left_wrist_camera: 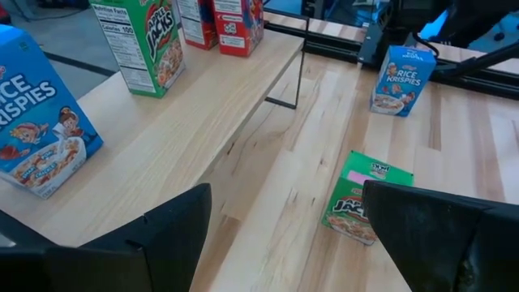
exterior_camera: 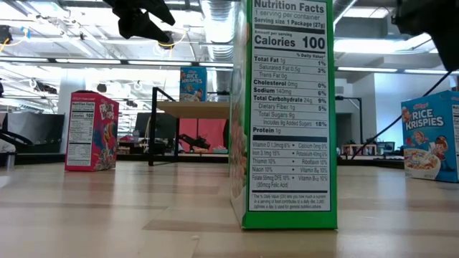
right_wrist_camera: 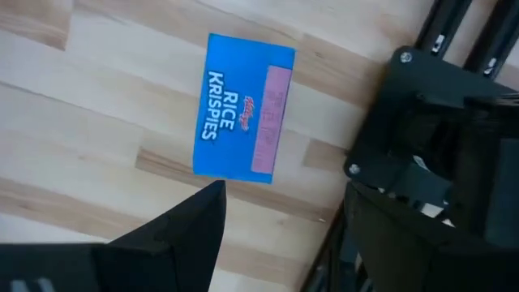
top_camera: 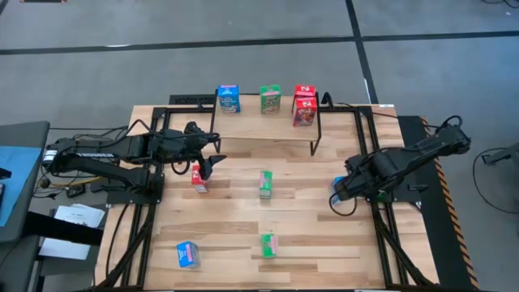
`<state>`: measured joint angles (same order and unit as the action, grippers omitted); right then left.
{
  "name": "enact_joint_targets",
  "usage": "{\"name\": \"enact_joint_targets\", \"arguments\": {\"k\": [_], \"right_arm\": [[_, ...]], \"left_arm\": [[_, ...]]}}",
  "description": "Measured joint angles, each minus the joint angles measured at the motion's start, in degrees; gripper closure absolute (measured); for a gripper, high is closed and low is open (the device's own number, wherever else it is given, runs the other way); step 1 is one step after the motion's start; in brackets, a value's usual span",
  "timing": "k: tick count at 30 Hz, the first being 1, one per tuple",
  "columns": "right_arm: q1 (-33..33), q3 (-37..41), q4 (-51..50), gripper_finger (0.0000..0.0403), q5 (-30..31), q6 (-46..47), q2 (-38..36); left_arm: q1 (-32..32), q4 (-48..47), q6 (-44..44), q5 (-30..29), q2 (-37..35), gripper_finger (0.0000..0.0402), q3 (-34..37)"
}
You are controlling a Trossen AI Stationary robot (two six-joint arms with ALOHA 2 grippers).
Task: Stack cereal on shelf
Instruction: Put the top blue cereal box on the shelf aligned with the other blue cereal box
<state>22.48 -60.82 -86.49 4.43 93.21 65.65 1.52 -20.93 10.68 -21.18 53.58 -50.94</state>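
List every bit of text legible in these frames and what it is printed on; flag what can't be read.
"Nutrition Facts", "Calories 100": side panel of the green box nearest the low camera.
"RICE KRISPIES": blue box under the right wrist camera.
"RICE KRISPIES": blue box on the shelf.
"JACKS": green box on the shelf.
"JACKS": green box standing on the table.
High view: box print too small to read.

Around my pale wooden plank tabletop [top_camera: 243, 227] lies grey carpet floor [top_camera: 122, 73]; far beyond, bright white ceiling strip lights [exterior_camera: 57, 61] glow.
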Motion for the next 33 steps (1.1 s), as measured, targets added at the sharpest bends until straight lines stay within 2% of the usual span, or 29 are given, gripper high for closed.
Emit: {"name": "enact_joint_targets", "arguments": {"k": [23,33], "right_arm": [[-2.0,8.0,12.8,0.0126,0.1,-2.0,0.0],[-2.4,8.6,11.6,0.0126,0.1,-3.0,-0.9]], "left_arm": [[0.0,0.0,0.1,0.4,0.0,0.009,0.0],[0.0,-0.1,0.1,0.4,0.0,0.009,0.0]]}}
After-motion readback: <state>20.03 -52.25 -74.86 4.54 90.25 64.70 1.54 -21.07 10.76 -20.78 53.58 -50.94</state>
